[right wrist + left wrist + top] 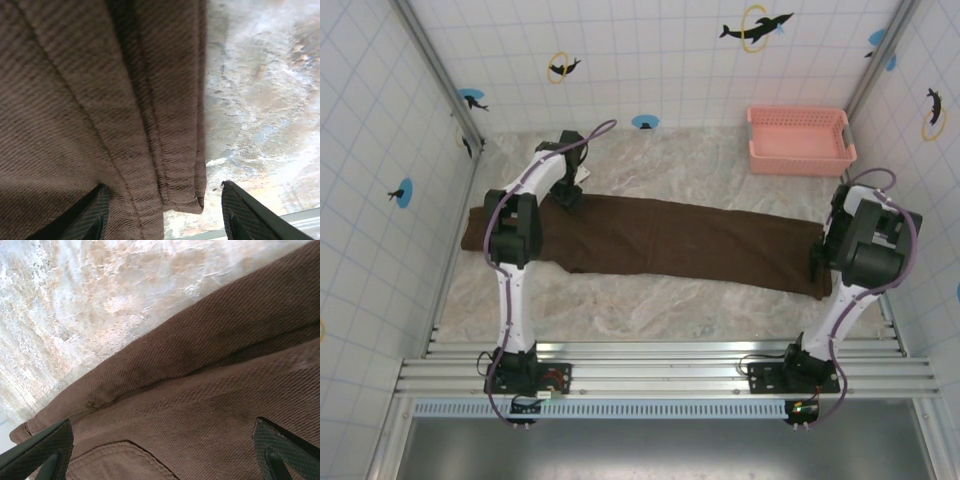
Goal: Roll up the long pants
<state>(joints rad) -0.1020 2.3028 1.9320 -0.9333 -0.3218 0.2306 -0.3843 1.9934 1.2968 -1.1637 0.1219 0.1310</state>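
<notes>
Two ends matter here, and your right arm is at the one you need. The pants lie flat on the worktop. Their long axis runs left to right, waist at the left and hems at the right, with the basket well apart behind. Your right jaws sit at the hem end, apart, straddling the hem corner. One finger is at the cloth and the other finger stands over bare worktop just beside the edge, so nothing is clamped. From there the cloth stretches away towards your left arm. By my reading, the roll should start at this hem and travel along that axis towards the waist. Your left jaws hover wide apart over the waist end, near the far edge, above a pocket seam, gripping nothing. Keep the roll square to the long axis, or it will likely skew.
</notes>
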